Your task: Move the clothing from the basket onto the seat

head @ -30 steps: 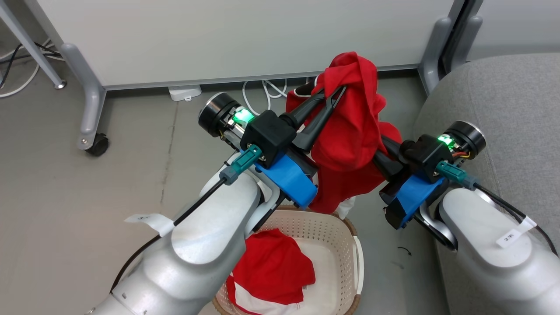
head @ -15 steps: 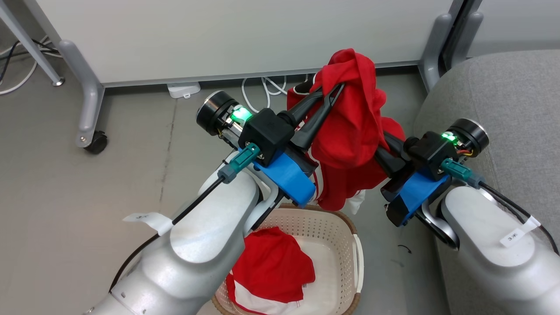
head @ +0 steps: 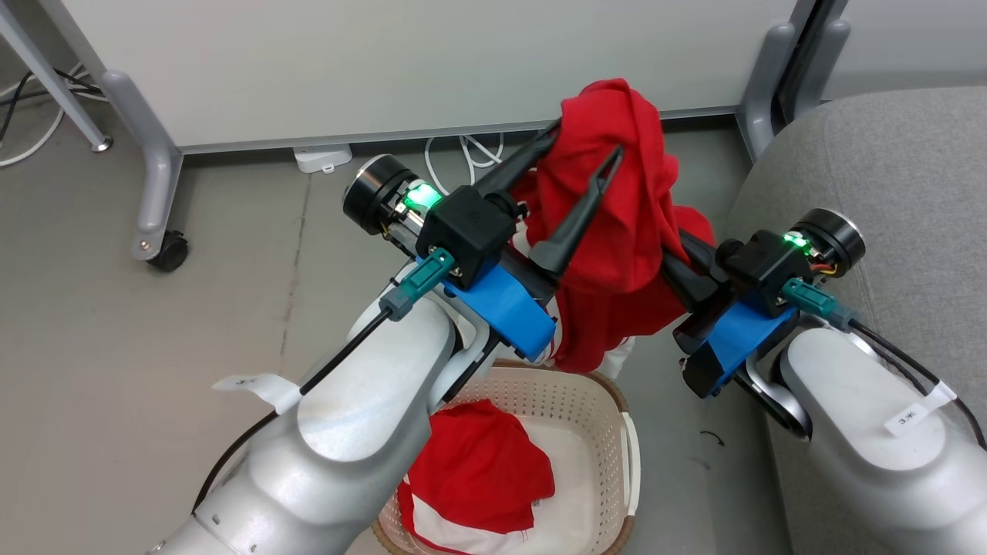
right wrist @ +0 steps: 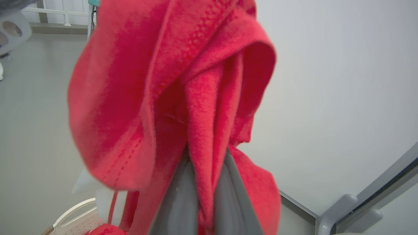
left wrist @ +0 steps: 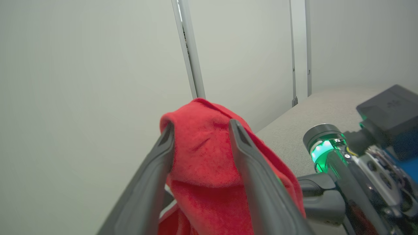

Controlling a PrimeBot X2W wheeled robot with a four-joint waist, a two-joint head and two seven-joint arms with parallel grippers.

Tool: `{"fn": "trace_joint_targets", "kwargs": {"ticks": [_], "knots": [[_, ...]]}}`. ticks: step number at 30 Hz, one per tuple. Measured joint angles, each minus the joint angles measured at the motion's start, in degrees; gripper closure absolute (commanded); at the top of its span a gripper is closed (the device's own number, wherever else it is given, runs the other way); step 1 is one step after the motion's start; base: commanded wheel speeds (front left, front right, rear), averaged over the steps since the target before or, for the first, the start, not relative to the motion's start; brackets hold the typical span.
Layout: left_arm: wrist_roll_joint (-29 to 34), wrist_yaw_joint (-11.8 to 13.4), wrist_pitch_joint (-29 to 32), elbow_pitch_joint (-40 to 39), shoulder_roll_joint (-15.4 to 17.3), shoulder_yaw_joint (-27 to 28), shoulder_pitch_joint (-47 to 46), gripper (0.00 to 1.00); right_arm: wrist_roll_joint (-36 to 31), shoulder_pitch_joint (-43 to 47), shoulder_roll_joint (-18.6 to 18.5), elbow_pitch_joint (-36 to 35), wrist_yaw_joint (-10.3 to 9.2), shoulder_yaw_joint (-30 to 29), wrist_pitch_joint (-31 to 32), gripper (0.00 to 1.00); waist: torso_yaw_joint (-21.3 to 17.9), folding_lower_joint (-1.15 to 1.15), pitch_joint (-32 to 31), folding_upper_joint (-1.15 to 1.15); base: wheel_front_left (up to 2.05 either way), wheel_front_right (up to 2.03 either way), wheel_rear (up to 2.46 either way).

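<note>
A: Layout?
B: Grey seat [head: 887, 169] on the robot's right, pale partition panel [head: 424, 62] ahead. Basket [head: 555, 397] on the floor, low centre, near the seat but not touching it.
A: Clothing?
B: Lifted red garment [head: 617, 231] hangs in the air over the basket's far rim, clear of the seat. Second red garment [head: 478, 474] lies in the basket, white band showing.
A: Jaws?
B: Left gripper [head: 586, 140]: fingers spread, top fold of the lifted red garment between them. Right gripper [right wrist: 207, 150]: clamped on a fold of the lifted red garment. In the head view its fingertips are buried in cloth.
</note>
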Motion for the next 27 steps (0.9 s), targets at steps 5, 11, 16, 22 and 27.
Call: {"fn": "trace_joint_targets", "kwargs": {"ticks": [5, 11, 16, 22, 27], "knots": [[0.65, 0.0, 0.0, -0.07, -0.08, 0.38, 0.04, 0.0, 0.0, 0.48, 0.05, -0.27, 0.0, -0.57, 0.0, 1.0, -0.04, 0.0, 0.01, 0.0, 0.0, 0.0, 0.0], [0.8, -0.01, 0.0, 0.08, -0.01, 0.86, 0.68, 0.0, 0.09, 1.27, -0.03, -0.97, 0.0, -4.9, 0.0, 1.0, -0.22, 0.0, 0.55, 0.0, 0.0, 0.0, 0.0], [1.16, -0.02, 0.0, 0.54, 0.6, 1.02, 1.57, 0.0, -0.45, 3.15, 0.12, -2.45, 0.0, -9.31, 0.01, 1.0, -0.92, 0.0, 1.52, 0.0, 0.0, 0.0, 0.0], [1.35, -0.03, 0.0, 0.99, 1.62, 0.97, 2.58, 0.0, -1.54, 5.34, 0.73, -4.98, 0.0, -15.16, 0.01, 1.0, -2.61, 0.0, 2.63, 0.0, 0.0, 0.0, 0.0], [1.62, -0.04, 0.0, 1.08, 2.3, 1.02, 3.17, 0.0, -2.25, 7.12, 1.32, -7.01, 0.0, -18.9, 0.01, 1.0, -4.63, 0.0, 3.31, 0.0, 0.0, 0.0, 0.0]]}}
